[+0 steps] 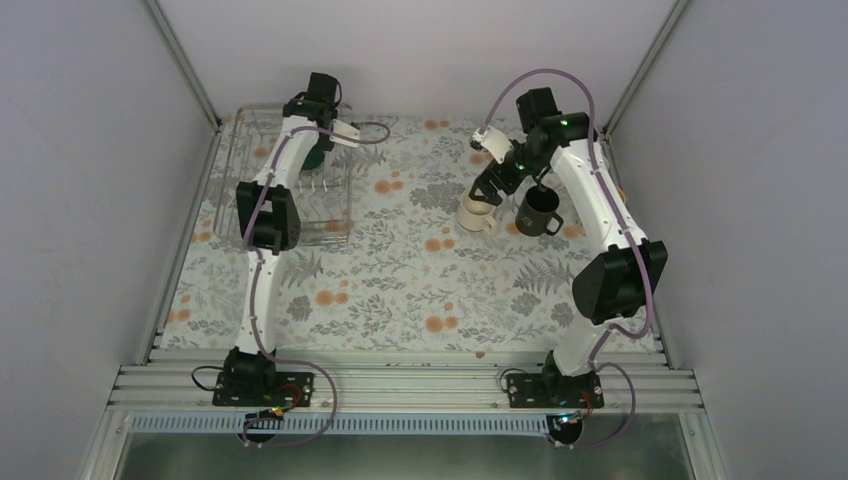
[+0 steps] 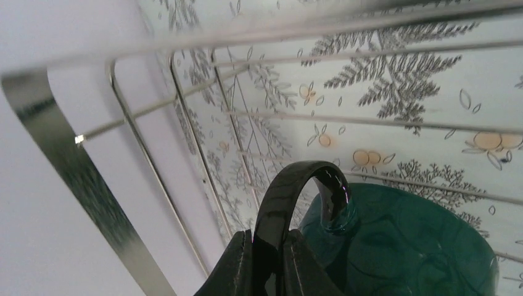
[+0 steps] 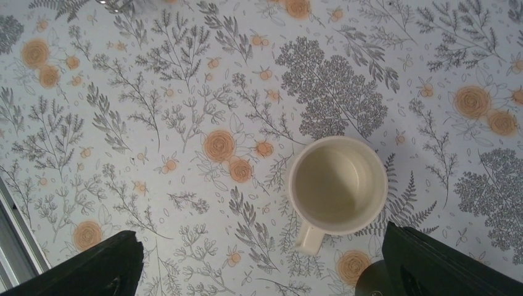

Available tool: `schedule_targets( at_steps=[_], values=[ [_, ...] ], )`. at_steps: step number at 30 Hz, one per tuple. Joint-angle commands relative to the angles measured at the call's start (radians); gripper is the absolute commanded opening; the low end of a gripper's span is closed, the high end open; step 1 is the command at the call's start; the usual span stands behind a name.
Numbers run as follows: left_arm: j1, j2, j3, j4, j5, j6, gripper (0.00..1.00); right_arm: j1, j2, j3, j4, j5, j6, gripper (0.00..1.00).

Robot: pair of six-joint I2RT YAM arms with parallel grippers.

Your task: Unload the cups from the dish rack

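Observation:
The silvery wire dish rack (image 1: 226,190) stands at the far left; its wires (image 2: 185,117) fill the left wrist view. My left gripper (image 1: 322,148) reaches into its far right part and is shut (image 2: 269,240) on the dark handle (image 2: 296,185) of the dark green mug (image 2: 407,246), which shows by the arm (image 1: 314,160). The cream-beige mug (image 1: 477,213) stands upright on the cloth with the black mug (image 1: 538,212) to its right. My right gripper (image 1: 488,188) hangs open and empty above the cream-beige mug (image 3: 337,185). The pale yellow and white mugs are out of view.
A floral cloth (image 1: 400,270) covers the table. The black mug's rim (image 3: 370,285) shows beside my right finger (image 3: 444,259). Grey walls and metal posts close in the left, far and right sides. The rack's broad rim (image 2: 61,160) stands near the left wall.

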Motion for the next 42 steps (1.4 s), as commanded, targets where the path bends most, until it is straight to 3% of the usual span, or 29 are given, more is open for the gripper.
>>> schedule_targets(
  at_steps=[1, 10, 19, 24, 29, 36, 42],
  values=[
    [0.055, -0.071, 0.005, -0.017, 0.002, -0.080, 0.03, -0.003, -0.036, 0.040, -0.012, -0.057, 0.018, 1.00],
    [0.074, -0.268, -0.035, 0.121, 0.115, -0.242, 0.02, 0.003, -0.017, 0.109, -0.030, -0.173, 0.015, 1.00],
    [0.074, -0.442, -0.047, 0.205, 0.359, -0.564, 0.02, 0.006, 0.044, 0.157, -0.030, -0.391, -0.032, 1.00],
    [0.074, -0.545, -0.152, 0.293, 0.602, -0.765, 0.02, 0.007, 0.100, 0.234, 0.020, -0.586, -0.058, 1.00],
    [0.071, -0.641, -0.305, 0.420, 0.859, -0.966, 0.02, 0.010, 0.092, 0.227, 0.233, -0.665, 0.040, 1.00],
    [0.041, -0.766, -0.561, 0.686, 1.016, -1.152, 0.02, 0.027, 0.127, 0.241, 0.387, -0.706, 0.124, 1.00],
    [-0.028, -0.785, -0.625, 0.732, 1.033, -1.151, 0.02, 0.057, 0.159, 0.234, 0.421, -0.736, 0.156, 1.00]
  ],
)
